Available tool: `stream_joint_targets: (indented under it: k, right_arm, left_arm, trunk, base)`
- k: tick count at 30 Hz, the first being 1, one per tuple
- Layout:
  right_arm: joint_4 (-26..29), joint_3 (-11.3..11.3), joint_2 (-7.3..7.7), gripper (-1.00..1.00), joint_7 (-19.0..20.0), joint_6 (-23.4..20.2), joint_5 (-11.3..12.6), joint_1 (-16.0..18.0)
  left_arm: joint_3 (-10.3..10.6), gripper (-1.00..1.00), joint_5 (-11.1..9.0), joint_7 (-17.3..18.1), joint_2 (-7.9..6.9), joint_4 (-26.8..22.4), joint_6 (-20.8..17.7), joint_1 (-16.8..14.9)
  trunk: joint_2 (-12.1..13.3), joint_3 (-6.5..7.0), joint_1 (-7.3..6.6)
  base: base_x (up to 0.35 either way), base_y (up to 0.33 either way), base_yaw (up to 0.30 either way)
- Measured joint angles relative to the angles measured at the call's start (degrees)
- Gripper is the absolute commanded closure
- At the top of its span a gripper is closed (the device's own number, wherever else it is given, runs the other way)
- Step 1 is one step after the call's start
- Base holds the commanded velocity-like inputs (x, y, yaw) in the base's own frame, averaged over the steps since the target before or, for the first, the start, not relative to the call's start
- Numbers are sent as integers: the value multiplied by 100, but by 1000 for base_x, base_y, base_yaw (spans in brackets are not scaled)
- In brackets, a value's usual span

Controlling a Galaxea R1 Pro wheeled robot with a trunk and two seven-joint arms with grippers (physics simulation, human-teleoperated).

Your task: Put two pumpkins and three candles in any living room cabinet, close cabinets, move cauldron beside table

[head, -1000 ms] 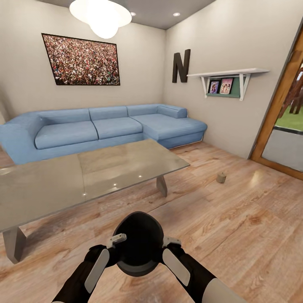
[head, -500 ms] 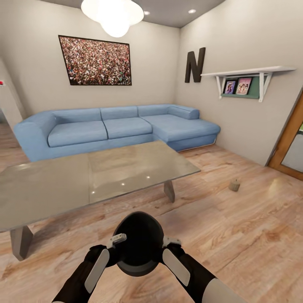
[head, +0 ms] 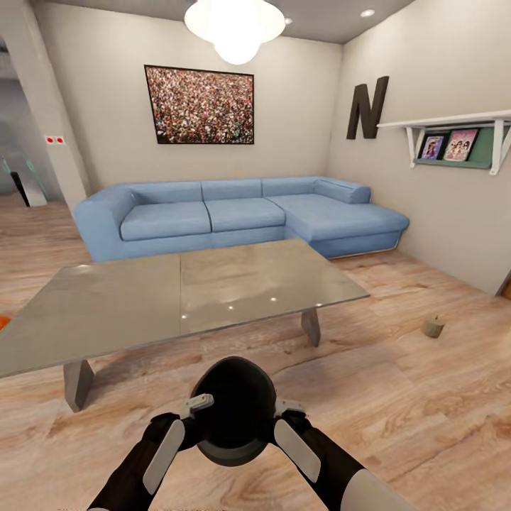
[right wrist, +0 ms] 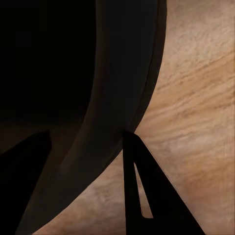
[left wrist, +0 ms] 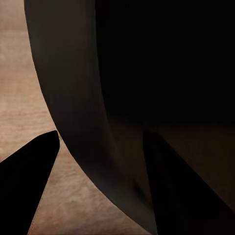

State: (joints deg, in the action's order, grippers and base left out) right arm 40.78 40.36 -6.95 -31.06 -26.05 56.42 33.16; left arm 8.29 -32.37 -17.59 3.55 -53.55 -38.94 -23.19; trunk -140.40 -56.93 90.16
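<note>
Head view shows the cauldron (head: 234, 408) carried low in front of the robot above the wooden floor (head: 397, 404), just short of the near long edge of the table (head: 142, 305) and not touching it. Both arms reach in from below. The left gripper (head: 201, 406) meets the cauldron's left rim and the right gripper (head: 287, 409) meets its right rim, so the pot sits pinched between the two. In the left wrist view, one dark finger (left wrist: 24, 186) lies outside the curved black wall of the cauldron (left wrist: 83, 112) and another dark shape sits inside the mouth, so this gripper clamps the rim. In the right wrist view, one finger (right wrist: 147, 196) presses against the outer wall of the cauldron (right wrist: 122, 88), the other lies inside, and the rim is likewise gripped.

One candle (head: 432, 326) stands on the floor off the table's right end, well apart from the table, and beyond the cauldron to the right. A blue corner sofa (head: 234, 216) runs behind the table's far edge against the wall. At the table's left end, a sliver of orange (head: 3, 321) shows at the picture's edge; what it is cannot be told.
</note>
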Motion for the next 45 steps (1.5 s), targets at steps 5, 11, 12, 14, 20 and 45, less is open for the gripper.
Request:
stream_joint_targets:
  k: [5,11,12,14,20,45]
  right_arm:
    - [6,-9,0,100,0,-1,-6,-1]
    - [9,2,1,100,-2,-6,-9,-2]
    - [10,-3,1,100,-1,-4,-11,-1]
    - [10,1,1,100,-2,-5,-12,-1]
    - [11,-1,1,100,-1,-1,-7,-1]
    - [42,-41,1,100,12,-61,-106,-2]
  left_arm:
    - [1,100,1,0,0,-4,0,-2]
    - [1,100,-8,3,-6,-6,-10,0]
    - [2,100,-9,2,-3,-5,1,0]
    - [3,100,-13,0,-4,-5,2,2]
    - [1,100,0,0,-3,-11,-8,-1]
    - [5,100,-47,2,-6,-6,26,0]
  trunk:
    - [0,0,0]
    - [0,0,-1]
    - [0,0,-2]
    - [0,0,-1]
    - [0,0,0]
    - [-199,-89,109]
  base:
    - [0,0,153]
    - [71,0,15]
    - [99,0,2]
    - [52,0,1]
    - [11,0,0]
    - [0,0,0]
